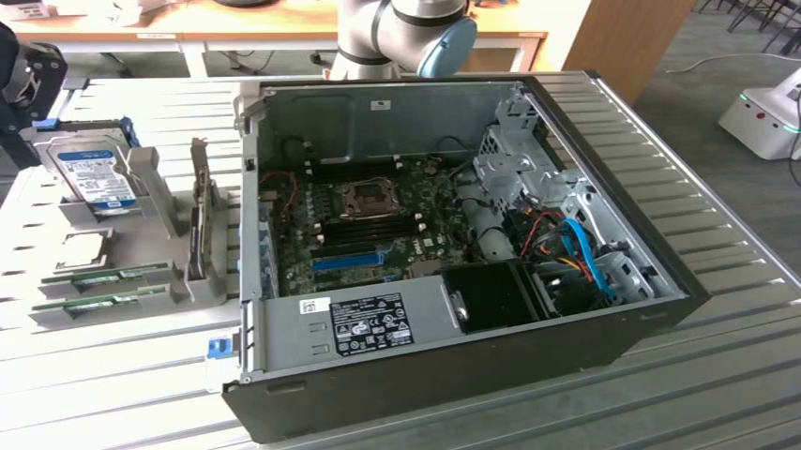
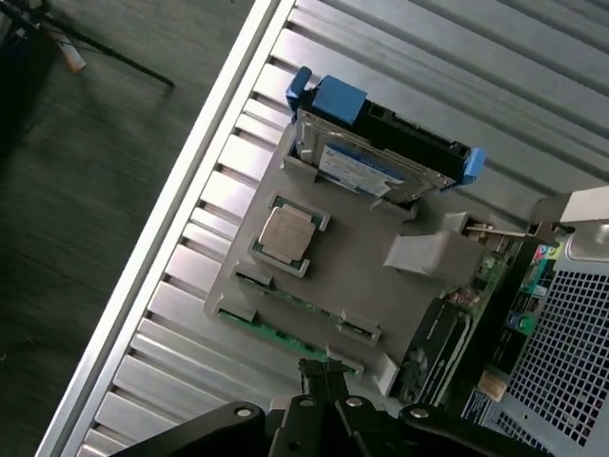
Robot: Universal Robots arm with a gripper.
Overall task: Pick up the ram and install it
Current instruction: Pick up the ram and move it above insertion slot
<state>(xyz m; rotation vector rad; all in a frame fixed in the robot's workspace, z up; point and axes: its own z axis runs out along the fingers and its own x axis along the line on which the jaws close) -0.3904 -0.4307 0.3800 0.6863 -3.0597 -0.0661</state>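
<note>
On the ridged table (image 1: 701, 225) the open computer case (image 1: 526, 366) takes up the middle, its motherboard bare. Off to the exterior view's left sits the grey holder (image 1: 144, 183), and over its far end hangs the hand (image 1: 25, 94), fingers pressed shut on nothing. Below it the hard drive (image 1: 94, 173) stands propped, then comes the processor chip (image 2: 285, 233). At the holder's opposite end lies the ram (image 1: 100, 302), slotted on edge, with its long axis along the holder's outer rim. So it lies away from the hand, across the chip. A second green stick (image 1: 111, 277) sits just beside it, parallel, and looks easy to mistake for it. Seen from the wrist, the closed fingertips (image 2: 324, 373) point near one end of the ram (image 2: 276, 333).
</note>
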